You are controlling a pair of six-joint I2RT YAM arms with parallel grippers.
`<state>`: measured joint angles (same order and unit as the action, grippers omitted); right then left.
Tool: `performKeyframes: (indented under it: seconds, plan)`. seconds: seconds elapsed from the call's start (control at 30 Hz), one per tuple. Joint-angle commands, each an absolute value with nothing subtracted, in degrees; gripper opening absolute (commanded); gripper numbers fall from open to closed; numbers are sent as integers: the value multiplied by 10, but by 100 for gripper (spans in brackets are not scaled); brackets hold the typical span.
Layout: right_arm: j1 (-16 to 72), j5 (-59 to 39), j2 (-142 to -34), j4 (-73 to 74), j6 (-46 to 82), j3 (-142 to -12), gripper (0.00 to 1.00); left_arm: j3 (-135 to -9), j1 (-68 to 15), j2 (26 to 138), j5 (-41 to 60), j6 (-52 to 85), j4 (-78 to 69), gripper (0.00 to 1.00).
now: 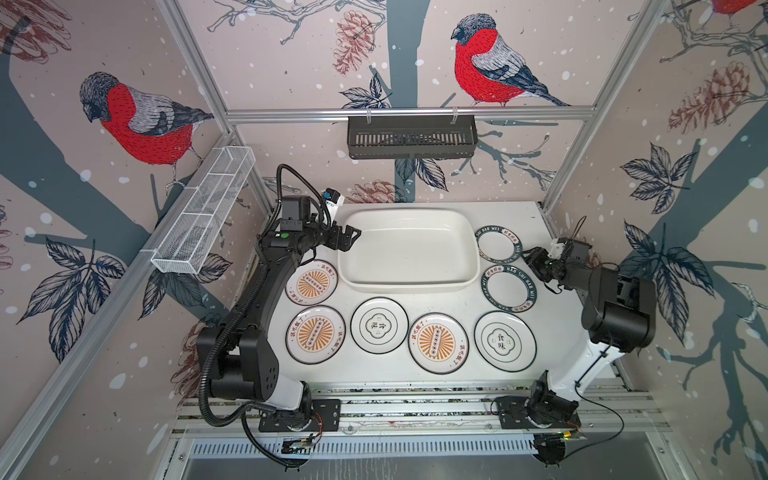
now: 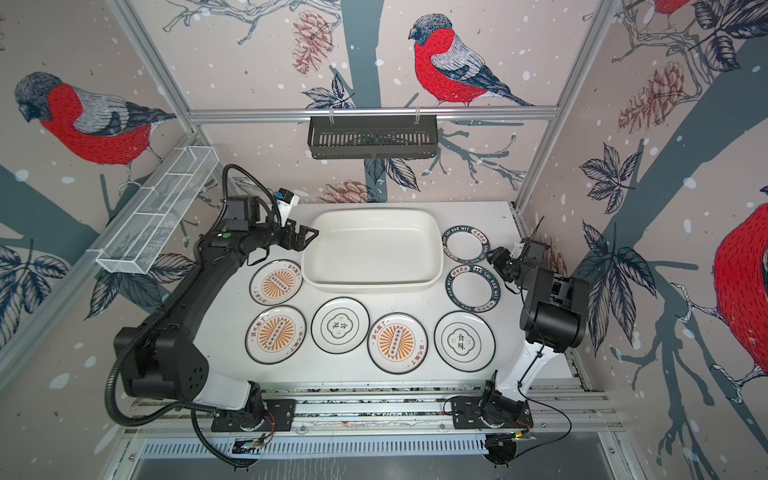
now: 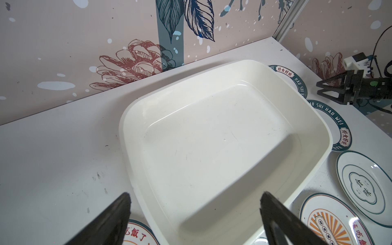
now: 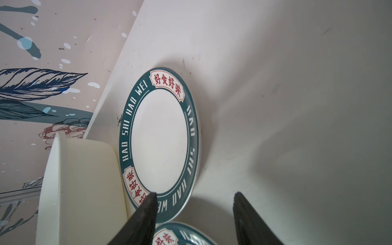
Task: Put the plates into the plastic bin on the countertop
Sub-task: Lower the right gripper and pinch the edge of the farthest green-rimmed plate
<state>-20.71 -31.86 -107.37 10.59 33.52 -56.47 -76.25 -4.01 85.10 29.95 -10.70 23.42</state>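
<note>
The plates (image 1: 437,343) all lie flat and face up on the counter (image 1: 461,297). None overlap, and none is in the plastic bin (image 1: 409,249), which stands empty at the far middle. They ring the bin on three sides. A sunburst plate (image 1: 311,282) sits just beside its left wall, and four larger ones run in a row along its near side. At its right are the far lettered plate (image 1: 498,244) and the near lettered plate (image 1: 510,288). That spread probably keeps every rim free for a pinch and makes each carry into the bin short.

The right end effector (image 4: 195,193) hangs low by the two lettered plates, jaws partly apart with nothing between them. In the right wrist view one finger overlaps the far lettered plate's rim, though whether it touches cannot be told. Its low, sideways reach would suit slipping a finger under a thin rim. The left end effector (image 1: 352,240) hovers over the bin's left rim, spread wide and empty. It is likely held there clear of the bin's mouth, or ready to steady the bin.
</note>
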Motion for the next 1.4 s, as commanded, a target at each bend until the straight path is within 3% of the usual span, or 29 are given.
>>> performKeyframes:
  seconds: [0.0,0.53,1.37]
  plan:
    - [-209,-349,-1098,124,348,-585,58,-756,-42,846,317,-103,230,94]
    - [-202,-395,-1198,98,360,-677,49,-757,-41,848,320,-105,231,94]
    - [-207,-408,-1247,109,392,-699,14,-749,-41,838,326,-90,221,94]
